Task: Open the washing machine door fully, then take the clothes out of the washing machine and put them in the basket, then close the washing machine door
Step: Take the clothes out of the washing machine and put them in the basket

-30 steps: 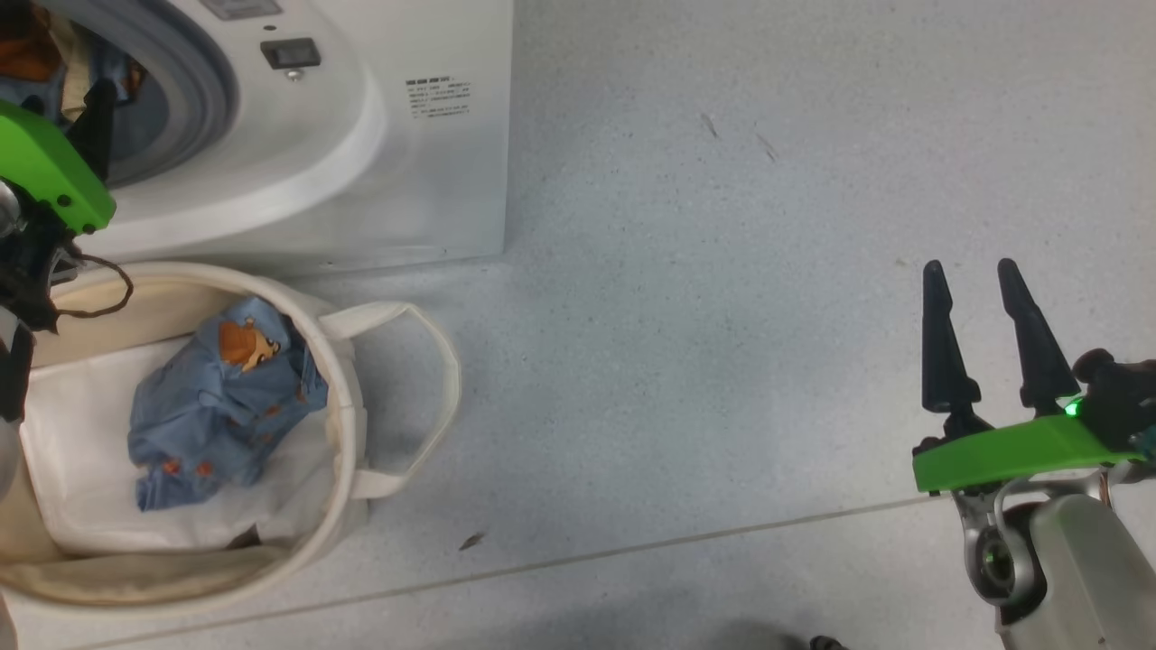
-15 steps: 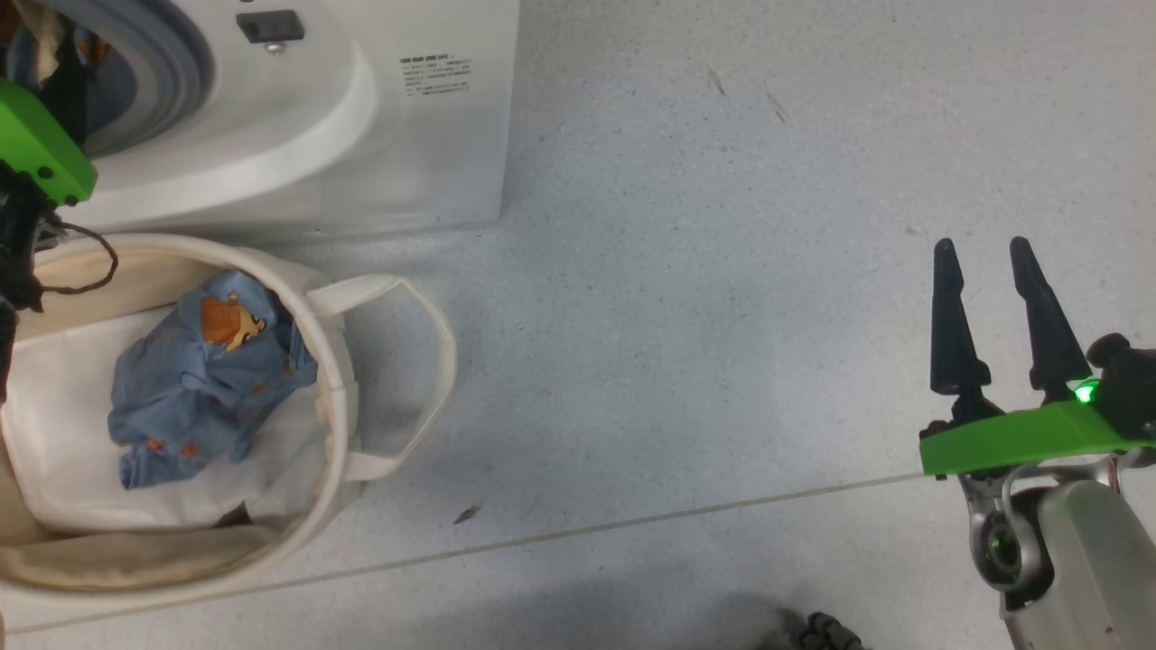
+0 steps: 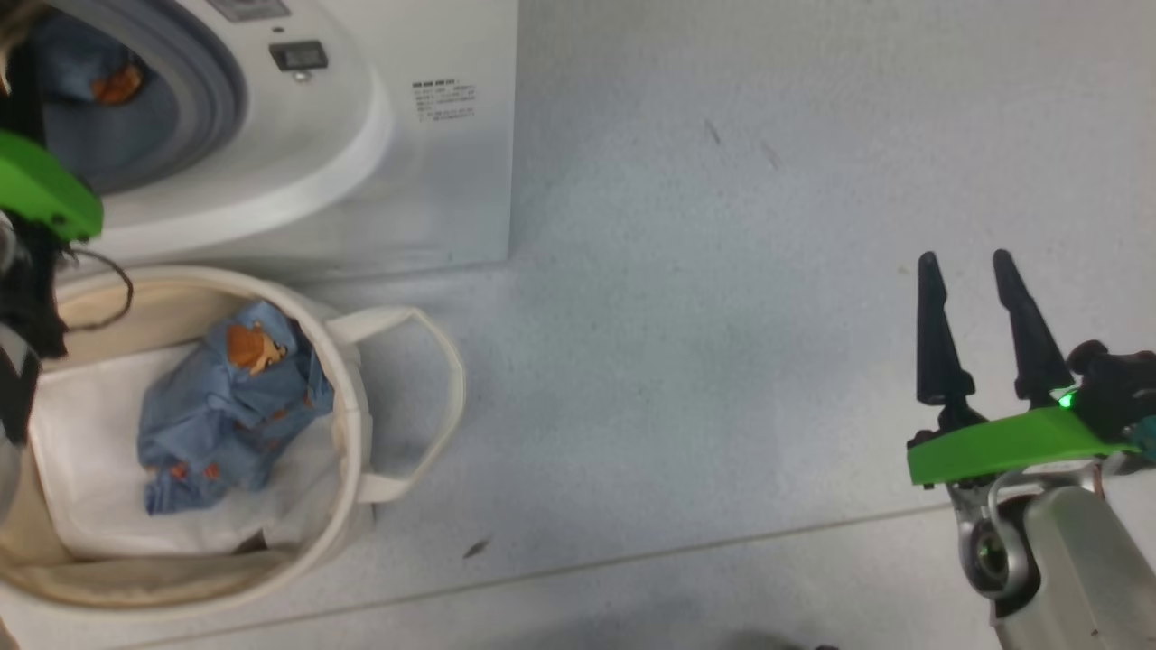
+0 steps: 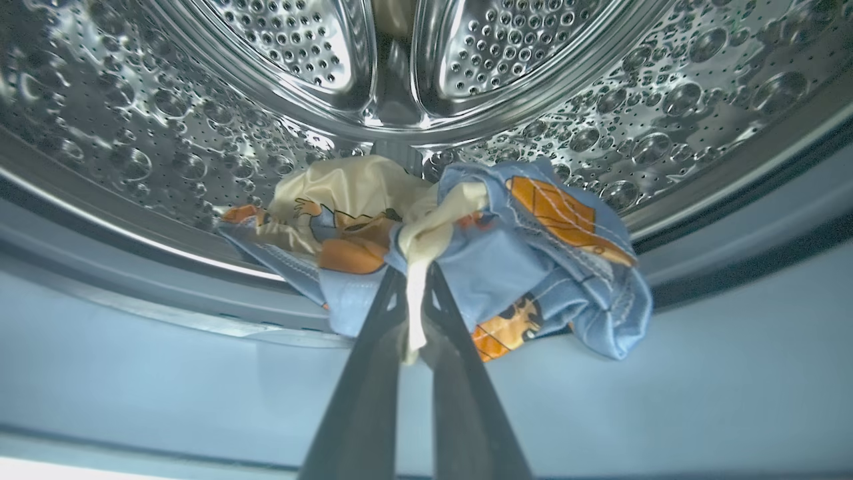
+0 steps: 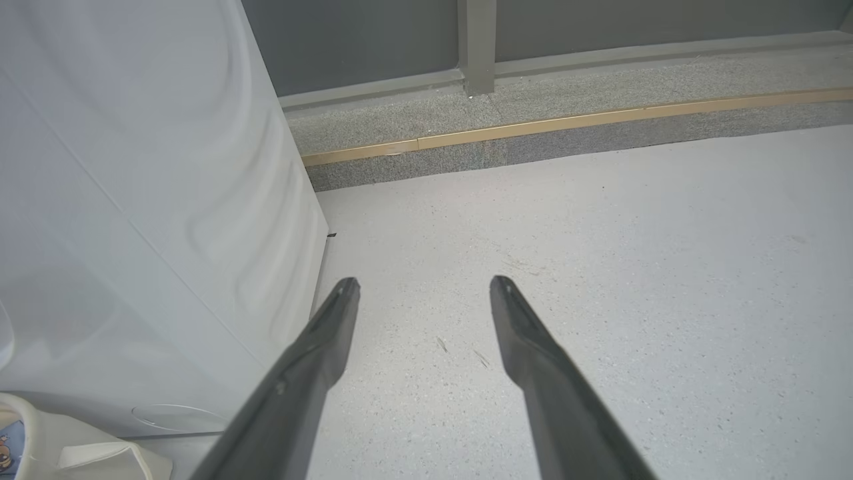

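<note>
My left gripper (image 4: 413, 277) pinches the clothes (image 4: 533, 267), a bundle lying crosswise mid-frame at the drum (image 4: 166, 133) lip; my right gripper (image 3: 964, 262), lower right, gapes above floor (image 3: 677, 316).

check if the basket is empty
No, a crumpled light-blue garment with orange prints lies inside the basket.

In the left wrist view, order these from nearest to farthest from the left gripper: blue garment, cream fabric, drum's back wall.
1. Cream fabric, pinched in the left gripper.
2. Blue garment, just beyond, to the right.
3. Drum's back wall, behind both, at the top.
</note>
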Tool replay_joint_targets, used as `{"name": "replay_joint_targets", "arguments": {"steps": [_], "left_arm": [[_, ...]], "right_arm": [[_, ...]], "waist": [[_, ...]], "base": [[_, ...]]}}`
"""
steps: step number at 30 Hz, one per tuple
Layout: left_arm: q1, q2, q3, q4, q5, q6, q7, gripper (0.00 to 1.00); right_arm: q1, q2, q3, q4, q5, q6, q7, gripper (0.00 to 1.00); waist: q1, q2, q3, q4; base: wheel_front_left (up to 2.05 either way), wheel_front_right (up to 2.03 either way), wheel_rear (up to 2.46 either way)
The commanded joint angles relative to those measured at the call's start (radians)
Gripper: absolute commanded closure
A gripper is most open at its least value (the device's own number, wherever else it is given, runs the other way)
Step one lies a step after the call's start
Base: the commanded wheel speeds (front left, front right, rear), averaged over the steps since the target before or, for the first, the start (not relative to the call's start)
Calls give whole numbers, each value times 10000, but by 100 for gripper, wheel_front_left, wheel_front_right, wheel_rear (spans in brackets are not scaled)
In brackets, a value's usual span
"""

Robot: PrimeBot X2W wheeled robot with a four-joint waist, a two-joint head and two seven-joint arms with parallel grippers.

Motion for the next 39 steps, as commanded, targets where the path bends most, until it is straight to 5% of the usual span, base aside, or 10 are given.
{"name": "replay_joint_targets", "arguments": {"steps": [1, 5, 10, 20, 28, 39], "left_arm": [[37, 633, 163, -122, -33, -55, -255, 100], [715, 771, 390, -398, -99, -55, -727, 100], [1946, 1140, 2313, -2416, 979, 181, -752, 100], [6346, -243, 6124, -7247, 3938, 183, -755, 100], [8533, -1144, 7097, -9631, 4890, 20, -756, 100], [10207, -1338, 7448, -11158, 5301, -24, -756, 100]], "right_arm": [[120, -26, 210, -200, -26, 40, -122, 0], [164, 56, 375, 21, 16, 40, -122, 0], [324, 187, 520, 283, 86, 40, -122, 0], [862, 442, 721, 734, 169, 40, -122, 0], [1038, 592, 804, 832, 190, 40, -122, 0], [1205, 705, 913, 1015, 212, 40, -122, 0]], "waist": [[-1, 0, -354, -13], [-1, 0, -1025, 25], [-1, 0, -1833, 191], [-1, 0, -3268, 713], [-1, 0, -3731, 994], [-1, 0, -4275, 1139]], "base": [[0, 0, 0], [0, 0, 0], [0, 0, 0], [0, 0, 0], [0, 0, 0], [0, 0, 0]]}}
